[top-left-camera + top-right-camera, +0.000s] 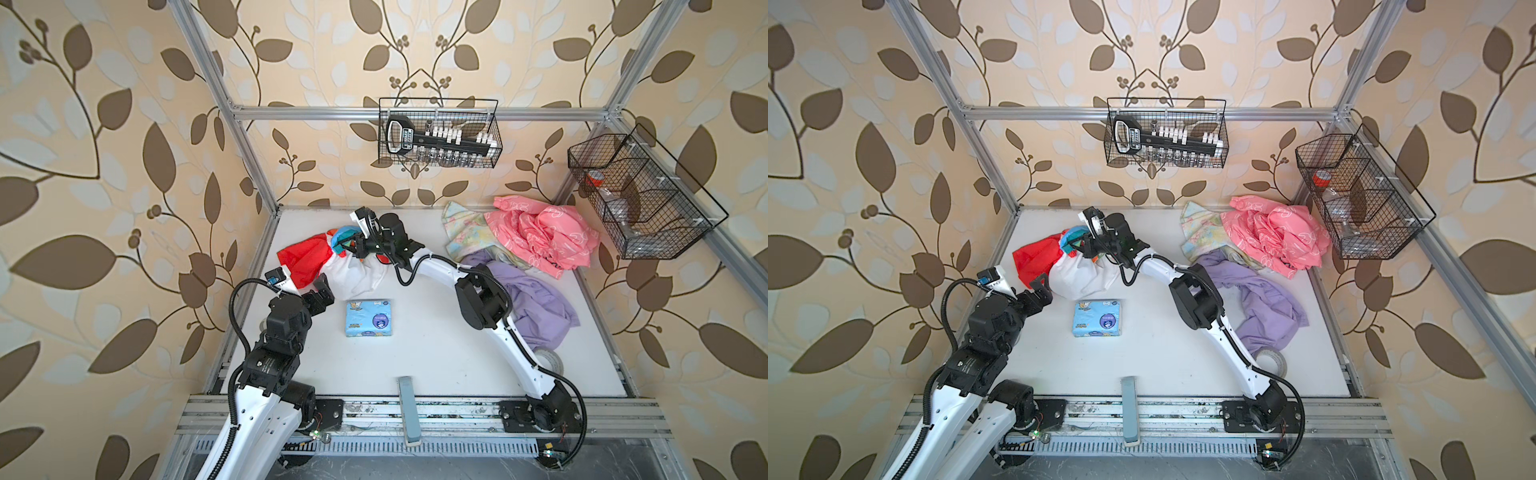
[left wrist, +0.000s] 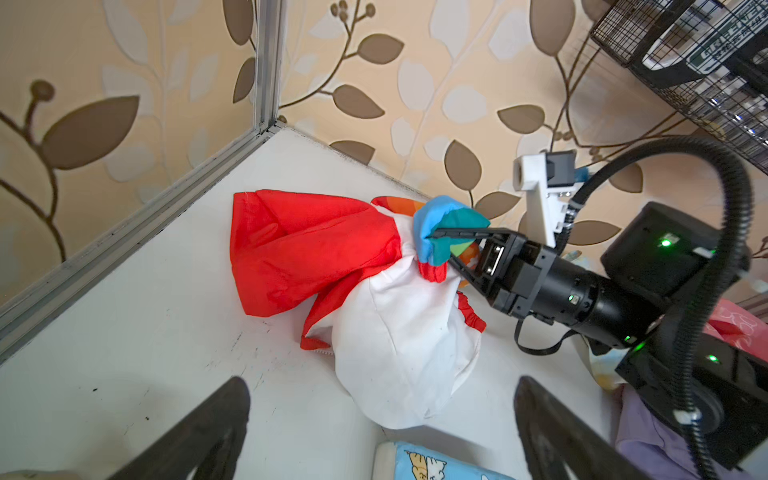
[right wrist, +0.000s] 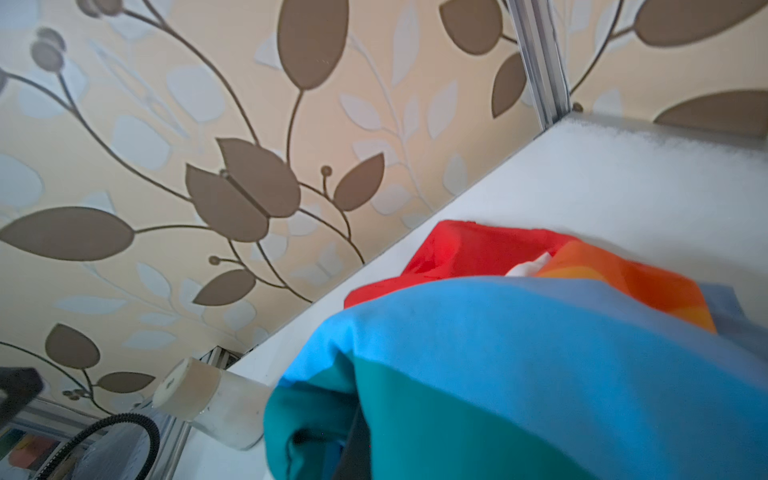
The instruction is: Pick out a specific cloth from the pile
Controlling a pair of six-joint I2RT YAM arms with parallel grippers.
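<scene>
The multicolour cloth [image 1: 303,257] [image 1: 1034,259] [image 2: 311,249] [image 3: 498,353], with red, white and rainbow-striped parts, lies at the far left of the white tabletop [image 1: 415,365]. Its red end is close to the left frame rail [image 2: 124,235]. It is well apart from the pile [image 1: 540,237] [image 1: 1275,237] of pink, lilac and pastel floral fabrics at the far right. The right gripper [image 1: 349,245] [image 2: 440,245] is clenched on the cloth's bunched blue-green stripes. The left gripper [image 1: 322,291] [image 2: 382,386] has its jaws spread wide, holding nothing, just beside the white part's near edge. A pale blue soft packet [image 1: 369,318] lies near that edge. Bare tabletop spreads across the centre and near side.

Matt cloth [image 2: 311,249], seemingly smooth table [image 2: 166,353]
</scene>
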